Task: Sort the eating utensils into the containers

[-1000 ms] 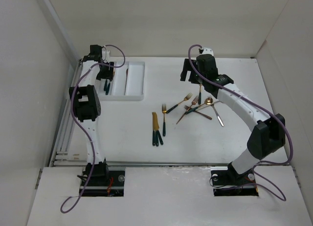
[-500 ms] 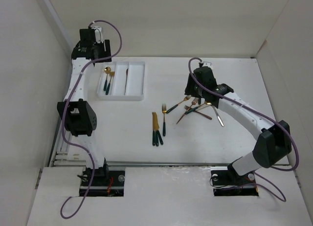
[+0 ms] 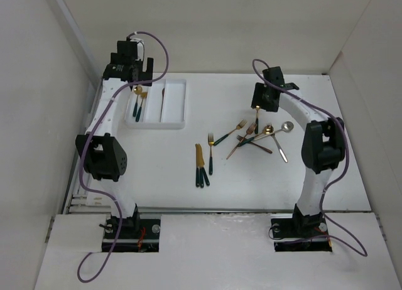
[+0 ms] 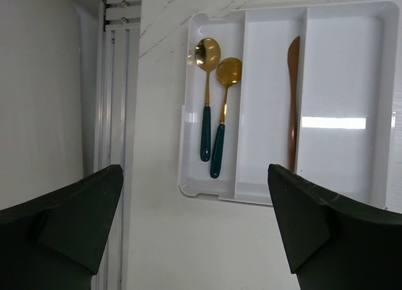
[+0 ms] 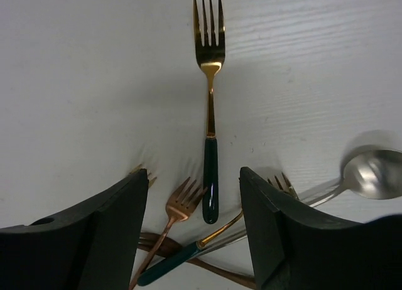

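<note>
Two gold spoons with green handles are seen side by side in the leftmost compartment of the white tray, and a copper knife is laid along the far divider of the middle compartment. The left gripper is held high over the tray with its jaws spread wide and nothing between them.

The right gripper is poised over the scattered pile, its jaws moderately apart and closed on nothing. A green-handled fork lies flat on the table, its handle end lined up between the fingers but touched by neither.

Trouble is most likely to be caused by crowding. The tines of a copper fork sit just beside that handle end, and other utensils are crossed beneath it, with a silver spoon close by. If the jaws are lowered and shut here, a neighbour could be pinched too, or the pile could be dragged. The slim handle could also be missed or twisted loose. A fork dropped in with the spoons would spoil the sort.

Three knives and a fork are left well apart, nearer the arm bases.
</note>
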`<action>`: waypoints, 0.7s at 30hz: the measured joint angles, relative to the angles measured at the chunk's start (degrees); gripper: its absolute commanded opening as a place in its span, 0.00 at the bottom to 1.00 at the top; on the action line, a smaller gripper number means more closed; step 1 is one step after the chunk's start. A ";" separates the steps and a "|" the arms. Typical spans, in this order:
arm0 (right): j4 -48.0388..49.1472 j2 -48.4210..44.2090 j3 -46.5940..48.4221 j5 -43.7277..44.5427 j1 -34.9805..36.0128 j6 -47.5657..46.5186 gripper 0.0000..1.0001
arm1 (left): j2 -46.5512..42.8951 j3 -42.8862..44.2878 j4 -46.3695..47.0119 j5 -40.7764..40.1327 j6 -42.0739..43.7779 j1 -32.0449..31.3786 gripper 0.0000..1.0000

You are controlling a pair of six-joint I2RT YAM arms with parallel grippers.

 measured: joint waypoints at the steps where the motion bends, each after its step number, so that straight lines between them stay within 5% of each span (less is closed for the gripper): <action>1: -0.24 1.46 0.22 -0.63 0.00 -0.26 0.65 | -0.24 0.00 0.00 -0.90 -0.07 -0.24 1.00; 14: -1.99 10.78 1.81 -1.11 -0.02 0.26 0.46 | -1.18 0.00 -0.02 -3.32 -1.53 0.33 1.00; 21: -2.01 11.21 2.01 0.28 -0.02 1.99 0.46 | -1.18 0.00 -0.22 -2.56 -1.92 0.33 1.00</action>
